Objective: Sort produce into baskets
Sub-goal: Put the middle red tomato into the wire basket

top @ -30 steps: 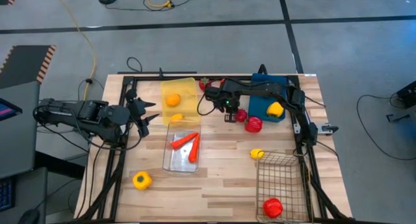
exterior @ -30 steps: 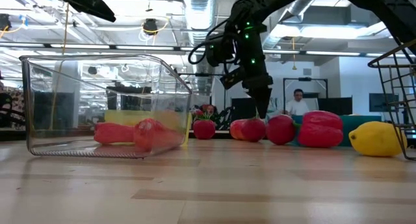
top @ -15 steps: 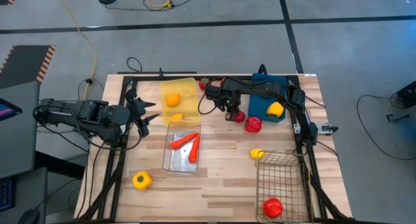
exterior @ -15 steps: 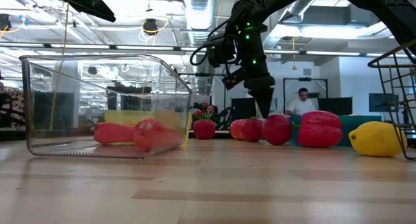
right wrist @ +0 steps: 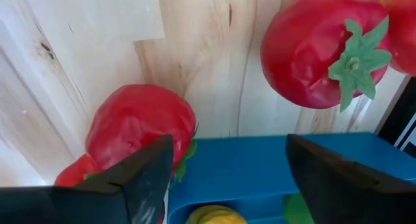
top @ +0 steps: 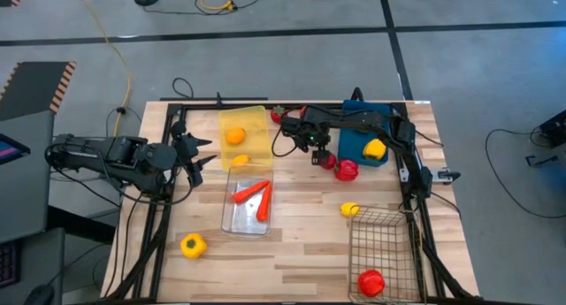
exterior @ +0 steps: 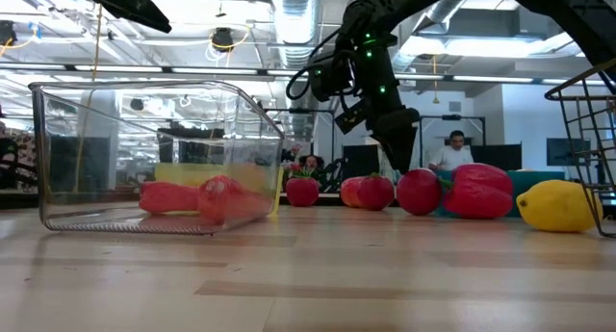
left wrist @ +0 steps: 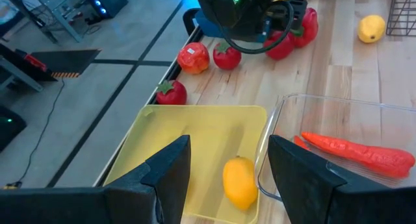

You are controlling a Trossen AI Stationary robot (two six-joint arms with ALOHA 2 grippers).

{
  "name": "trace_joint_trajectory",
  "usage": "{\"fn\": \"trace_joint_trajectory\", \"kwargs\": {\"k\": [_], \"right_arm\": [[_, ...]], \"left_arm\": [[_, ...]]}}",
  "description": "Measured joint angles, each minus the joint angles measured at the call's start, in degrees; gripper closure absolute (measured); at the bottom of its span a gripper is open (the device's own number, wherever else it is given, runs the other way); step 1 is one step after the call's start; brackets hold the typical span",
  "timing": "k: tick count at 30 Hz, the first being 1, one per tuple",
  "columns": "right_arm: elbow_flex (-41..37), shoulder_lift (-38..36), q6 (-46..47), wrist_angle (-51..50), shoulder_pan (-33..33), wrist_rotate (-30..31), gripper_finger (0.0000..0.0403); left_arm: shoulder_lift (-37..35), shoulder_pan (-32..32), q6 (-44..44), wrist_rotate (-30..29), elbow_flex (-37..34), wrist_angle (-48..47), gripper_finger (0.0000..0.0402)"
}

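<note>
arms: dark, jointed | right arm (exterior: 371, 53): green lights, looped black cable | fingers (left wrist: 166, 172): dark, broad

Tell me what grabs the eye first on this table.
The right gripper hangs open over a cluster of red tomatoes beside the blue bin at the far side. Nearer the middle, a clear bin holds two carrots; the left gripper waits by the yellow bin.

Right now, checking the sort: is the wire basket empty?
No. The wire-mesh basket holds one red pepper in its near corner.
</note>
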Motion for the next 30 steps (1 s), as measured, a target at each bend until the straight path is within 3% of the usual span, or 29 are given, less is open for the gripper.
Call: {"fn": "trace_joint_trajectory", "kwargs": {"k": [11,14,19,27,30], "right_arm": [[0.0,0.0,0.0,-0.5,0.0,0.2,0.0015],[0.0,0.0,1.1,-0.5,0.0,3.3,0.0006],[0.5,0.0,2.0,-1.5,0.0,4.4,0.0004],[7.9,0.0,8.5,-6.5,1.5,4.2,0.0007],[9.3,-0.1,12.2,-7.8,2.7,1.3,0.0007]], "left_arm": [[0.0,0.0,0.0,0.0,0.0,0.0,0.0208],[0.0,0.0,0.0,0.0,0.0,0.0,0.0208],[0.0,0.0,0.0,0.0,0.0,0.0,0.0208],[0.0,0.0,-0.1,0.0,0.0,0.0,0.0208],[0.0,0.0,-0.1,0.0,0.0,0.0,0.0208]]}}
